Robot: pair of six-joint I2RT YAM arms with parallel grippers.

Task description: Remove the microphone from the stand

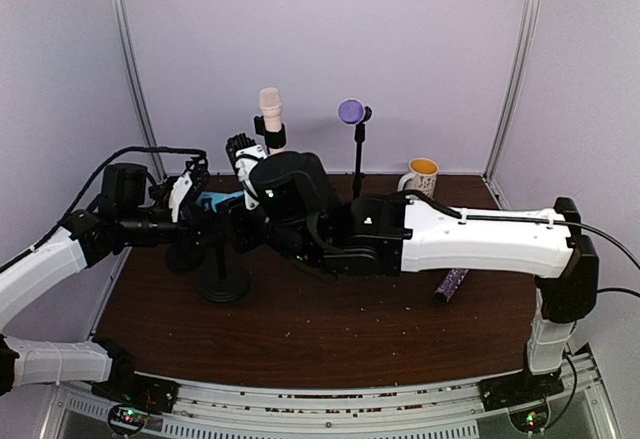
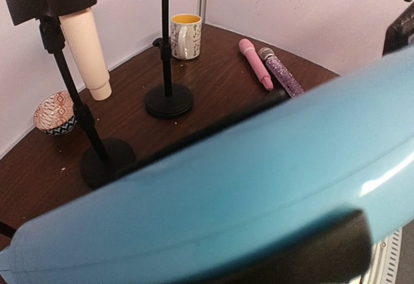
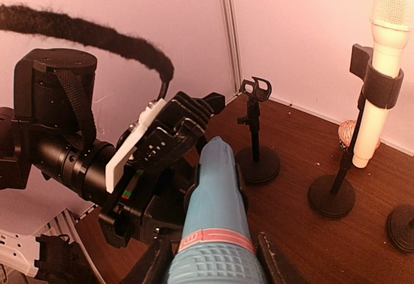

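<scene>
You find the blue microphone point(image 3: 217, 213) tilted, head end up, at the left side of the table, just above the black stand point(image 1: 222, 281) there. Your left pincer point(image 1: 203, 197) is clamped on its tail end. Your right pincer point(image 3: 213, 264) grips its head end. You cannot tell whether the stand's clip holds it.

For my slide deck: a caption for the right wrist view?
Right gripper at the head of the blue microphone, left gripper at its tail; cream microphone clipped behind.
</scene>
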